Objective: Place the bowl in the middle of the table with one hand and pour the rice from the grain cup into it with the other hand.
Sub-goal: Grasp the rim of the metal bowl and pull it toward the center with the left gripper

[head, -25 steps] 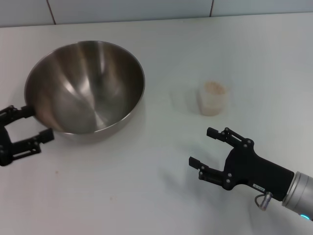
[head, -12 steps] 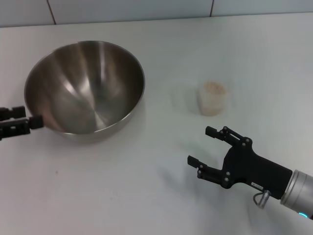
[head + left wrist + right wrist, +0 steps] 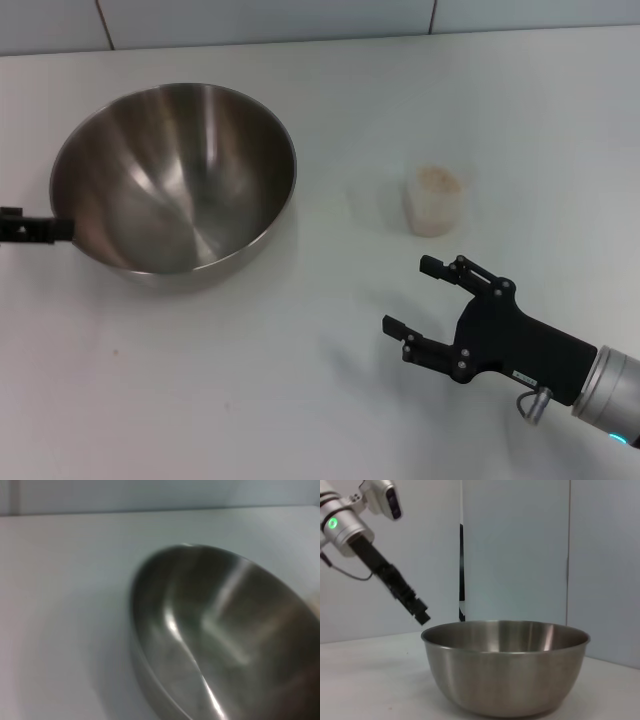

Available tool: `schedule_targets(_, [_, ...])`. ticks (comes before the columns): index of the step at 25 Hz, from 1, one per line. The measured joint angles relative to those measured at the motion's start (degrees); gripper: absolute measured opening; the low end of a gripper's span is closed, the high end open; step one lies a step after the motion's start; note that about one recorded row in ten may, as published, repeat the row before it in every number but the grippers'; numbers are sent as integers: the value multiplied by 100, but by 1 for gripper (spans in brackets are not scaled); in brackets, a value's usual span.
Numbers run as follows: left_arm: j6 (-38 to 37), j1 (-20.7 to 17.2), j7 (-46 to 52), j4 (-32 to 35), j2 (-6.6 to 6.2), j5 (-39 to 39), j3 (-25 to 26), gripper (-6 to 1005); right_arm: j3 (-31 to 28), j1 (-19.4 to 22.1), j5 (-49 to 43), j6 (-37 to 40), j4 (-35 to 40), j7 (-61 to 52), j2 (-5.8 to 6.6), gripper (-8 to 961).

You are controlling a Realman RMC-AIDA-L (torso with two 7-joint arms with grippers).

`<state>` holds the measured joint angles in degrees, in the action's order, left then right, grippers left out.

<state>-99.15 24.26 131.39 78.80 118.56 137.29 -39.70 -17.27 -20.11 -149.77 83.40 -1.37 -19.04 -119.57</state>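
While reaching — one bowl (image 3: 175, 175), one grain cup (image 3: 436, 200), two hands

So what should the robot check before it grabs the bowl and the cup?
1. Left gripper lined up at the bowl rim: ok, its tip sits right at the rim in the head view and the right wrist view.
2. Left gripper actually gripping the rim: not yet.
3. Bowl in the middle of the table: not ok, it sits toward the robot's left.
4. Grain cup upright with rice inside: ok.
5. Right gripper open for the cup: ok, fingers spread, short of the cup.
6. Bowl ready for rice: ok, nothing inside.
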Motion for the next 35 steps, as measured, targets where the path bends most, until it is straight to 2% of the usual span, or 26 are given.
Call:
schedule_targets(5, [-172, 135, 968, 580, -10, 186, -66, 839, -32, 19, 0, 11, -5, 4, 0, 827])
schedule_targets(10, [-254, 322, 1563, 634, -5, 493, -309, 838, -64, 25, 0, 47, -16, 95, 8, 827])
schedule_targets(19, [-245, 825, 2152, 317, 16, 1448, -583, 834, -93, 34, 0, 80, -101, 164, 25, 827])
schedule_targets(25, [-166, 1065, 2187, -121, -8, 1662, -541, 832, -93, 24, 0, 121, -109, 164, 30, 827])
schedule_targets(35, [-29, 1188, 2259, -416, -6, 1811, -606, 828, -94, 20, 0, 134, -101, 164, 31, 827])
